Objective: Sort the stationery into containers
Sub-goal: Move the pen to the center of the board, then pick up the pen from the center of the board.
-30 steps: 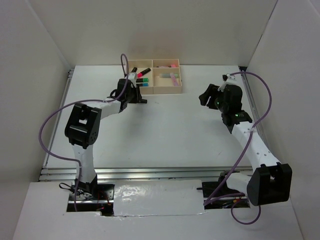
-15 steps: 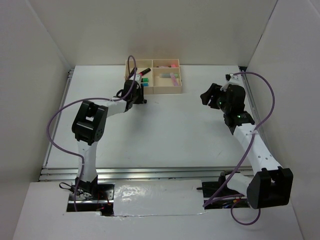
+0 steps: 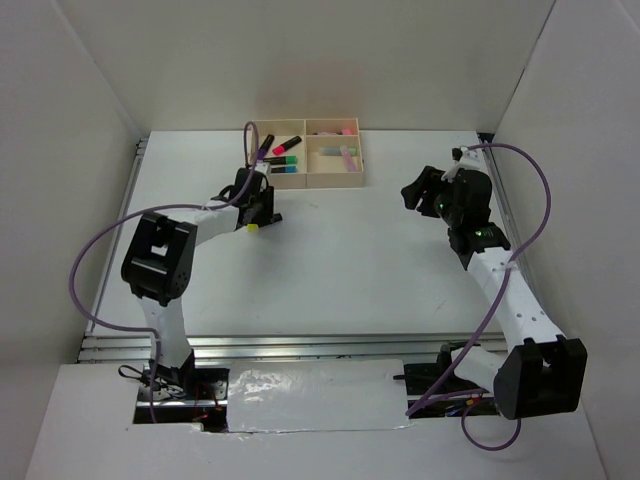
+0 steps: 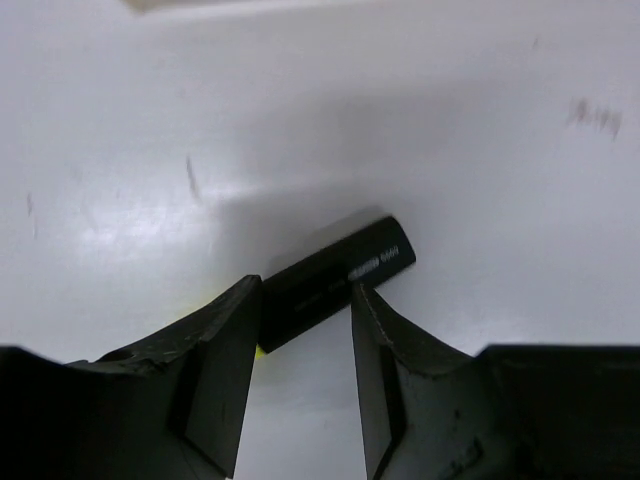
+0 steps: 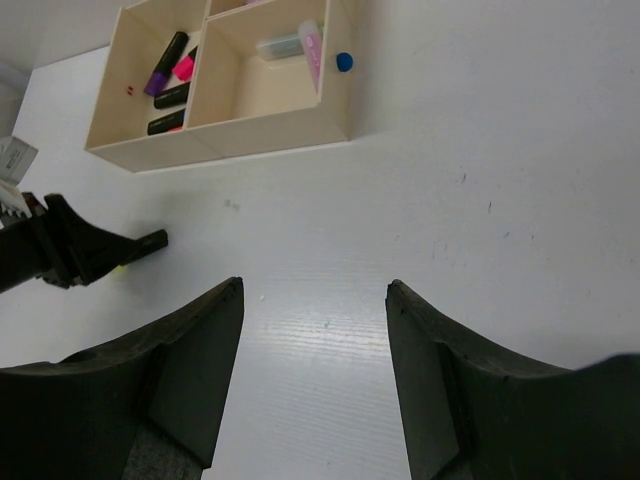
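Highlighter (image 4: 335, 280), black-barrelled with a yellow end (image 3: 253, 227), lay on the counter (image 3: 350, 260) near the front-left corner of the tray (image 3: 330, 183) but outside it. As far as the views showed, it was the one piece left to sort. It sat slanted between the fingers of the left tool (image 4: 305, 290), which had been brought low over it, apparently to pick it up. Both fingertips looked to touch the barrel, one on each side, but I could not tell whether they were clamped on it or only bracketing it. Because the barrel crossed the jaws at an angle, any hold would probably have been skewed.

In the tray, dark markers (image 5: 165, 80) with pink and purple ends lay in the large left section, and pastel markers (image 5: 295, 45) lay in a smaller one beside it. That suggested the sorting went by body colour, so the black highlighter probably belonged in the large section.

The right tool (image 5: 315, 290) hung well apart to the right, its fingers spread wide with nothing between them. It was probably parked clear of the left arm's path, with its camera looking across at the tray.

The only lettering was a short line of white print (image 4: 375, 262) on the black barrel, too small and blurred to read. No brand could be made out anywhere.
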You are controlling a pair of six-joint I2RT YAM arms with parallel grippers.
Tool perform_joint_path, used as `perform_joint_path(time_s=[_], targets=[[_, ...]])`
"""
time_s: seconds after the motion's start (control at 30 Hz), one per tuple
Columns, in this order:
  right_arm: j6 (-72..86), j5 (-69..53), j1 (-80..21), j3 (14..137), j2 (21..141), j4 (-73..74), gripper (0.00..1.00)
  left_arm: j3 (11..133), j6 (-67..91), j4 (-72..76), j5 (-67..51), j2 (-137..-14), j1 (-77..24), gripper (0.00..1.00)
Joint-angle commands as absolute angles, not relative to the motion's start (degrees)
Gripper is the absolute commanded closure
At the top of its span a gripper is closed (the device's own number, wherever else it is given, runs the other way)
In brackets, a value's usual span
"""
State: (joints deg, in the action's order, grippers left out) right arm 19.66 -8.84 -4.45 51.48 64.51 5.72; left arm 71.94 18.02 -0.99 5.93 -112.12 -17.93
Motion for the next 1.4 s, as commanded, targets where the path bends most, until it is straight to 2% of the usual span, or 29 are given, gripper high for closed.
perform_joint_path(time_s=[0.0,0.2,0.23,0.27,0.3,0.33,0.37,0.4,0.43,0.53,0.77,1.0,1.37], targets=[[19.1,-9.3,-4.5,54.1,62.3,5.5,0.35,66.8,16.4,-0.6,4.6,-102.3,-18.3,0.47],[17.1,-10.6,-4.6,54.1,61.0,6.2,0.34,75.3,9.7,-11.0,-2.2,-100.3,-18.5,0.42],[16.4,-11.2,-4.6,54.0,60.6,6.4,0.34,77.2,5.0,-12.4,-7.9,-99.9,-17.1,0.41],[15.7,-12.3,-4.5,54.0,60.4,6.6,0.34,77.3,2.5,-13.5,-8.0,-99.4,-17.1,0.41],[14.9,-13.6,-4.4,53.8,60.0,6.7,0.33,78.4,-1.6,-14.5,-17.0,-99.0,-14.7,0.40],[14.2,-15.9,-4.2,53.4,59.8,6.6,0.32,79.2,-5.8,-17.5,-20.7,-98.9,-13.4,0.34],[13.5,-16.9,-4.2,52.7,59.3,6.3,0.32,80.2,-7.9,-19.7,-23.9,-99.2,-12.4,0.19],[12.9,-17.6,-4.2,52.6,59.1,6.4,0.31,83.9,-11.5,-22.7,-26.7,-101.6,-10.8,0.16],[12.7,-18.9,-4.2,52.5,59.1,6.5,0.31,86.3,-13.5,-29.9,-27.0,-103.3,-10.4,0.16],[12.4,-19.8,-4.1,52.6,59.7,7.6,0.30,91.4,-17.0,-37.0,-24.4,-107.7,-9.1,0.21],[11.4,-20.6,-3.6,54.7,61.9,9.8,0.30,87.9,-24.6,-40.8,-22.1,-110.2,-9.9,0.22],[11.7,-20.4,-3.3,54.5,63.1,10.3,0.31,85.1,-22.2,-36.1,-14.7,-112.2,-13.8,0.29],[11.7,-20.9,-3.0,55.2,63.8,11.7,0.30,86.0,-20.8,-33.2,-7.7,-117.2,-15.0,0.29]])
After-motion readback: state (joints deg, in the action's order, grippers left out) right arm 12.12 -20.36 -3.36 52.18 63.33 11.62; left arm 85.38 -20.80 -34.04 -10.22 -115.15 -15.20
